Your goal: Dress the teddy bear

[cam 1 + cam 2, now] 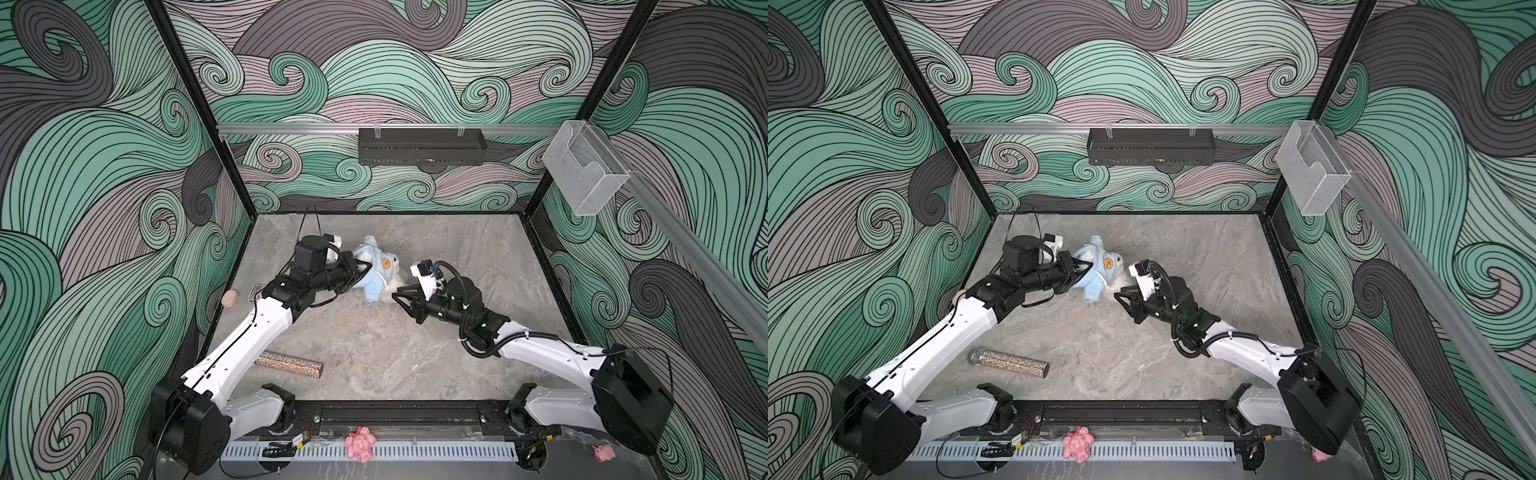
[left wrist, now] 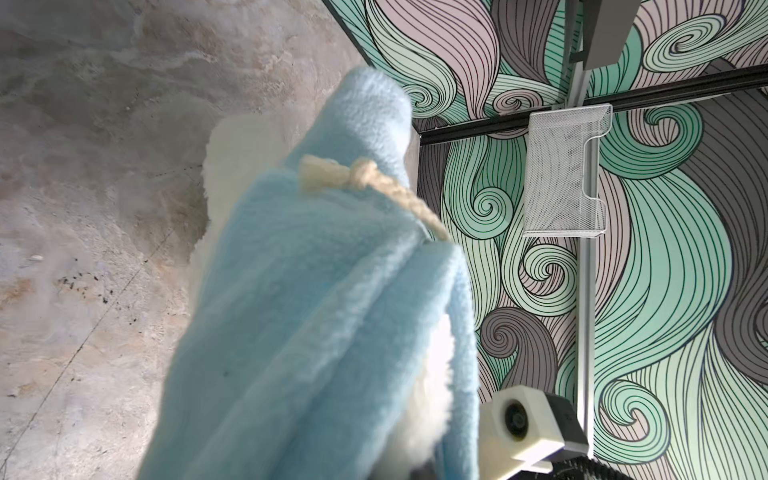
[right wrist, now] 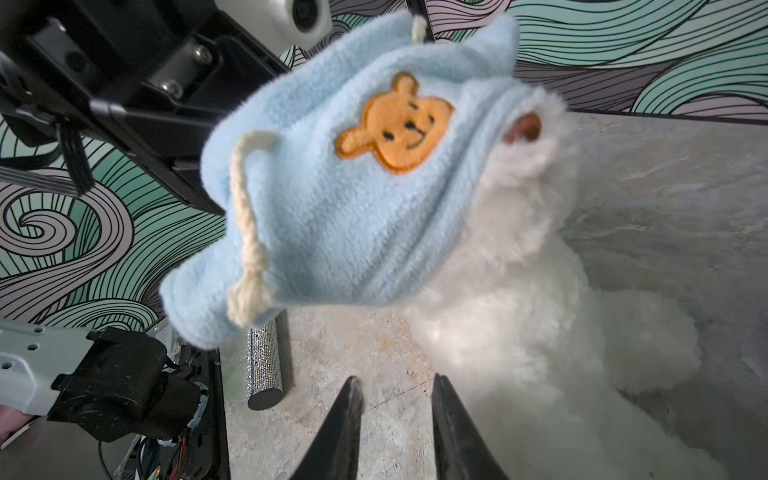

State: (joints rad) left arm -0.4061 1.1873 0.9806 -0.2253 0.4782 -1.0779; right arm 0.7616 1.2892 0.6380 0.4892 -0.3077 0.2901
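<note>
The teddy bear [image 3: 519,332] hangs above the bench [image 1: 374,353], toward the back and near the middle, between the two arms. A fluffy blue top [image 3: 353,208] with an orange bear face [image 3: 395,124] on it sits bunched over the bear's head. The white tummy and legs stick out below it, bare.

The left gripper [image 1: 360,268] has its jaws pinched tight on the edge of the blue top. The right gripper [image 3: 395,380] hangs just beside the bear's tummy. Its jaws are a little way apart, with nothing in them, only bench showing between.

I think the job is only partly done. The top has to come down over the body.

Here is what could go wrong. The bear is soft and light, and nothing holds it down. If the left arm tugs, the whole bear may swing in the air and the top will go on no further. If it tugs the wrong way, the top may pop off the head. The right jaws may close on loose fur and slip. The cream cord [image 3: 249,232] dangles free and could snag on a jaw.
</note>
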